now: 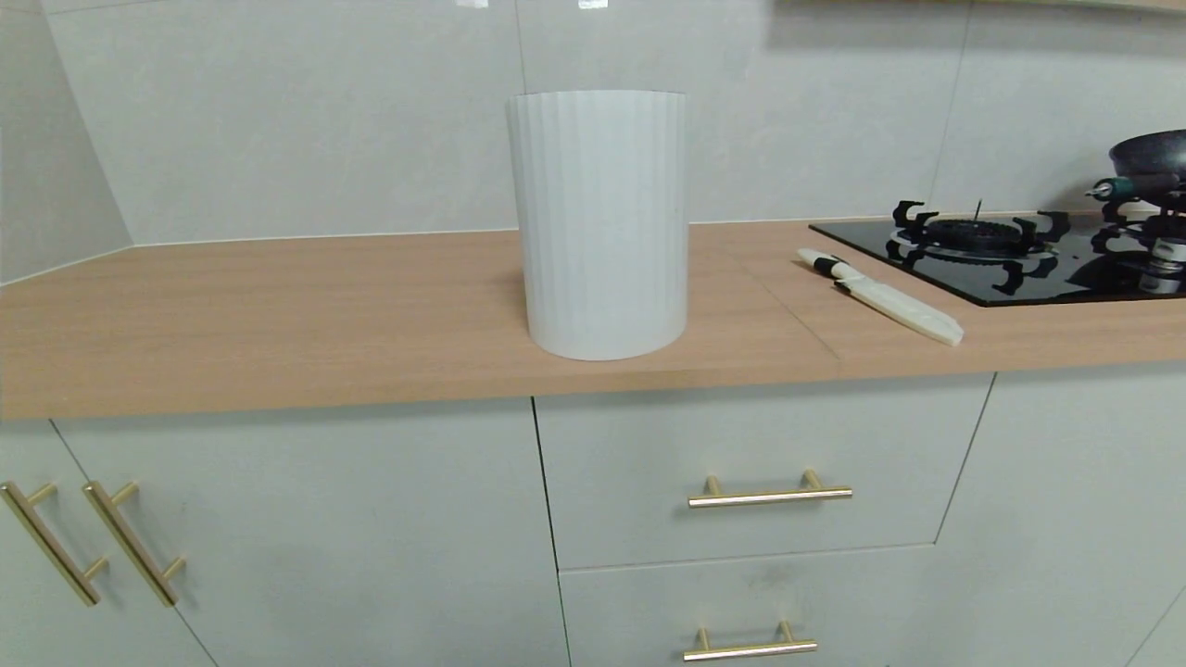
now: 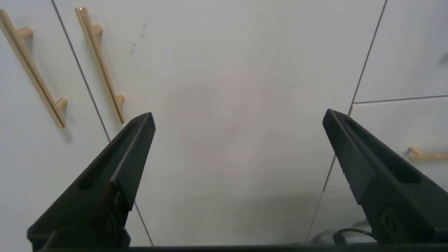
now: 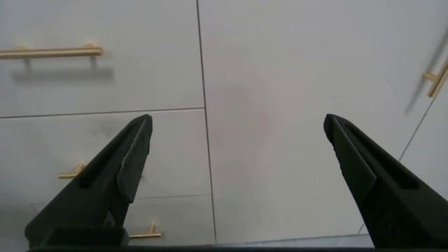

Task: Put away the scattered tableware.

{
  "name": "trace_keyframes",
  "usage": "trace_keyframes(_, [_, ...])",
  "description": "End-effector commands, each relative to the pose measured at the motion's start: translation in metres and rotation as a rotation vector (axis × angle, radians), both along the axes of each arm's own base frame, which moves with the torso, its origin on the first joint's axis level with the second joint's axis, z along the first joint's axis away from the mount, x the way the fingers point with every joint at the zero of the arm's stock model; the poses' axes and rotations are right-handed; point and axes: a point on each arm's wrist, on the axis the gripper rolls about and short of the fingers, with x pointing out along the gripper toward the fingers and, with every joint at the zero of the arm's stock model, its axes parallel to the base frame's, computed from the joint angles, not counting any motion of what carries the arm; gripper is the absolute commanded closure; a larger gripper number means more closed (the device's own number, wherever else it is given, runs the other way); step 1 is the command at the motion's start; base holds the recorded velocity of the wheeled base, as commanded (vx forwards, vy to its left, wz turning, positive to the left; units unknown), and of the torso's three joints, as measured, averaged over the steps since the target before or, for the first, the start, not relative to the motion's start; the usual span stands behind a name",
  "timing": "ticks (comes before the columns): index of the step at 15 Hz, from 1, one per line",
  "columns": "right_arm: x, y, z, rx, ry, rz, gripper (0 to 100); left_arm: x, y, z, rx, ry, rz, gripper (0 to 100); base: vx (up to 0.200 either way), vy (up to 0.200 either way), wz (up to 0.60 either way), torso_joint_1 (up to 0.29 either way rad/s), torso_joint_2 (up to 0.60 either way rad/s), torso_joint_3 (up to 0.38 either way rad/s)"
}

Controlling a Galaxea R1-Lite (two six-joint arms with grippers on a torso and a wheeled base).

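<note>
Tableware, in the shape of one pale knife point(image 1: 880, 296), is lying well apart from both claws. The left gripper point(image 2: 238, 115) is holding its two dark fingers spread wide with nothing between them, and it is facing pale cabinet doors that are carrying two slanted brass door handles point(image 2: 101, 63), with a drawer handle point(image 2: 423, 152) showing at one edge. The right gripper point(image 3: 237, 117) is likewise gaping wide and gripping nothing; it is pointing at the drawer fronts, where a long brass pull point(image 3: 49, 51) is sitting on the upper drawer and shorter ones point(image 3: 70, 171) are showing on the fronts below it. Above those cabinets, the wooden counter point(image 1: 278, 315) is running the full width of the head view. A ribbed white container point(image 1: 602, 222) is standing upright on it near the front edge. The knife is resting flat on the counter between that container and the black glass hob point(image 1: 1066, 278), just beside the hob's near corner, its black-banded handle pointing toward the tiled wall. A dark pan point(image 1: 1154, 153) is sitting over the hob's far burner.
</note>
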Motion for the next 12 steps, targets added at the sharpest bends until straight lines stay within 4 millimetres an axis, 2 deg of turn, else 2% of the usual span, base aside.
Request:
trace_keyframes(1, [0.0001,0.0,0.0,0.0,0.001,-0.001,0,0.0,0.0,-0.0001,0.0,0.001,0.0,0,0.0,0.0,0.0,0.0,0.0,0.0])
trace_keyframes(7, [0.0001,0.0,0.0,-0.003,0.001,0.003,0,0.0,0.0,-0.0001,0.0,0.001,0.0,0,0.0,0.0,0.0,0.004,-0.01,-0.004])
trace_keyframes(12, [0.0001,0.0,0.0,-0.003,0.001,0.003,0,0.0,0.0,-0.0001,0.0,0.001,0.0,0,0.0,0.0,0.0,0.09,-0.28,-0.257])
